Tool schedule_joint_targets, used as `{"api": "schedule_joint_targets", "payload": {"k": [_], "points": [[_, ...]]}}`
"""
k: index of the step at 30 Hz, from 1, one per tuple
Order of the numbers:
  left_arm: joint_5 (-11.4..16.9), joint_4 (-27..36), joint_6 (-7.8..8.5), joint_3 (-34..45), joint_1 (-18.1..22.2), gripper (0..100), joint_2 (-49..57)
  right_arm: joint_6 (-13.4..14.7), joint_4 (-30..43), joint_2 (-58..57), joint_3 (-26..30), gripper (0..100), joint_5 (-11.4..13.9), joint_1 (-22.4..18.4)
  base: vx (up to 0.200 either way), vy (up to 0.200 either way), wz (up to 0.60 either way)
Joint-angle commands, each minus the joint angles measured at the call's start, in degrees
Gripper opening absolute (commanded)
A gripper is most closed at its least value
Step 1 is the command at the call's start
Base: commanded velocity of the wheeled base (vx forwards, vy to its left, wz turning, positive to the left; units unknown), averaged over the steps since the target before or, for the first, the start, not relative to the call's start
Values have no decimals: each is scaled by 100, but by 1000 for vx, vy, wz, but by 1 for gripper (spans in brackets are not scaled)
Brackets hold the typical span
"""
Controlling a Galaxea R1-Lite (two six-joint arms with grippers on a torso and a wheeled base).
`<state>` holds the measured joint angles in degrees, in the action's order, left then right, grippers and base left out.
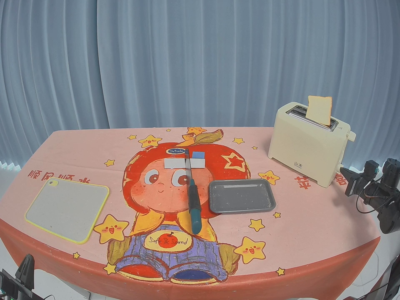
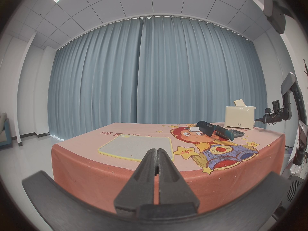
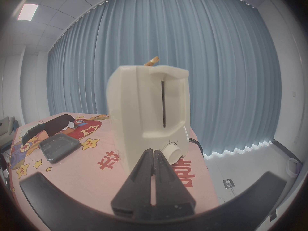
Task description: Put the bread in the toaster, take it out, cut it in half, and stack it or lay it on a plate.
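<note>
Cream toaster (image 3: pixel 141 113) shows its dial (image 3: pixel 171 153) just before my empty, pinched-shut right gripper (image 3: pixel 153 154), while the head view gives me bread (image 1: pixel 319 110) standing in its slot, and my left gripper (image 2: pixel 157 153) is closed on nothing.

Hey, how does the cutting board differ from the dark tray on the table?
The cutting board is pale grey with a yellow edge, while the tray is dark grey all over. The cutting board has no walls, but the tray has a raised rim. The cutting board lies left of the knife, near the table's left corner; the tray sits right of the knife, nearer the toaster. Both are rounded rectangles lying flat on the table.
</note>
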<state>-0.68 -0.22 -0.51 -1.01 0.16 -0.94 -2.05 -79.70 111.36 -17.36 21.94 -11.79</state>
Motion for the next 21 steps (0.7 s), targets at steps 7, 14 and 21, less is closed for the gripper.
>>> {"api": "schedule_joint_targets", "payload": {"k": [7, 14, 21], "points": [[-2, -4, -2, 101, 2, 0, 32, 11, -1, -950, 312, 0, -15, 230, 0, 0, 0], [-2, -4, -2, 101, 2, 0, 32, 38, 16, -1547, 154, 0, -76, 247, 0, 0, 0], [-2, -4, -2, 101, 2, 0, 32, 214, 34, -1776, -31, 0, -94, 335, 0, 0, 0]]}}
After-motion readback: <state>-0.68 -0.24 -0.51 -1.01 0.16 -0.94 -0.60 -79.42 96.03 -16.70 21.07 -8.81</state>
